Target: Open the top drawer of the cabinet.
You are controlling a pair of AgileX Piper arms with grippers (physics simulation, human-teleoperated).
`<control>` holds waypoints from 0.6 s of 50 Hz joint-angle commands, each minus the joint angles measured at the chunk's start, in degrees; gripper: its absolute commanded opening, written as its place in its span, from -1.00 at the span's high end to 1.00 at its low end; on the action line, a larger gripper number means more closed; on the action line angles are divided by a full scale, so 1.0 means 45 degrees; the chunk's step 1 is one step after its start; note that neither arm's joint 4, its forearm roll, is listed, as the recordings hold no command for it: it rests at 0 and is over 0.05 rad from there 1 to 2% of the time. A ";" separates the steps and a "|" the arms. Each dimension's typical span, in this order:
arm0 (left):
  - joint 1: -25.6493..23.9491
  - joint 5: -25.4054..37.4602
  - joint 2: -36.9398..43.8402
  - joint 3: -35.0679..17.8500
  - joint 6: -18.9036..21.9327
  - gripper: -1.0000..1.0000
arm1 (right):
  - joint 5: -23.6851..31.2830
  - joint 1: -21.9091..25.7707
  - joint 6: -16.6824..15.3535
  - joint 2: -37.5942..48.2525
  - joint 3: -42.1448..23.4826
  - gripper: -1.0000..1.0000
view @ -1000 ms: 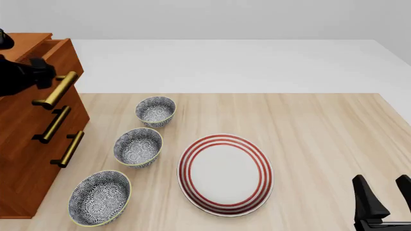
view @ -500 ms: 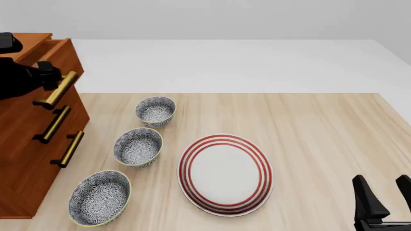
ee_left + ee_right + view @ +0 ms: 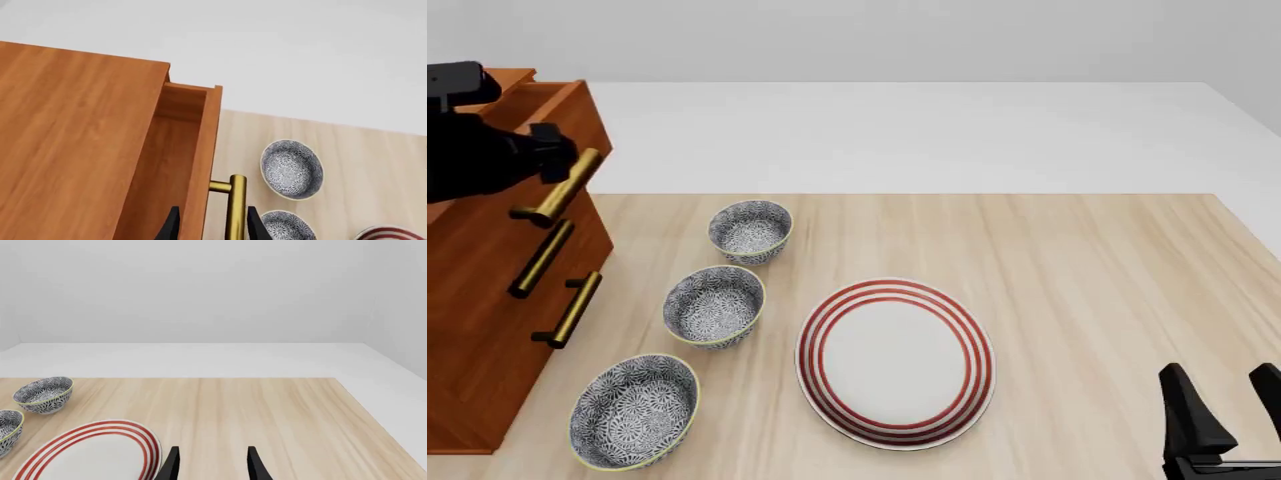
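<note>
The cabinet (image 3: 487,300) stands at the table's left edge. Its top drawer (image 3: 561,115) is pulled partly out, and its brass handle (image 3: 561,190) sticks out past the two lower handles. In the left wrist view the drawer's wood interior (image 3: 167,165) shows behind the drawer front. My left gripper (image 3: 550,150) is at the handle's upper end, jaws wide. One finger (image 3: 172,227) is inside the drawer behind the front panel, the other (image 3: 255,226) is outside the handle (image 3: 235,210). My right gripper (image 3: 1230,415) is open and empty at the near right corner.
Three patterned bowls (image 3: 750,230) (image 3: 714,305) (image 3: 634,410) stand in a row just right of the cabinet. A red-ringed plate (image 3: 894,360) lies mid-table. The right wrist view shows the plate (image 3: 87,452) and two bowls (image 3: 43,394).
The top drawer has slid further out of the cabinet, to the right in the front view, and my left gripper moved with its handle. The right arm has not moved.
</note>
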 commanded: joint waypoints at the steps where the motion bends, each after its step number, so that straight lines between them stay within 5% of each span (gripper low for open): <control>1: -0.0235 0.0669 0.0949 -0.0167 0.0368 -1.00 | 0.0000 0.0000 -0.0001 -0.0001 0.0000 -1.00; 30: -0.1087 0.2140 0.1304 -0.1513 0.0621 -1.00 | 0.0000 0.0000 0.0002 -0.0001 0.0000 -1.00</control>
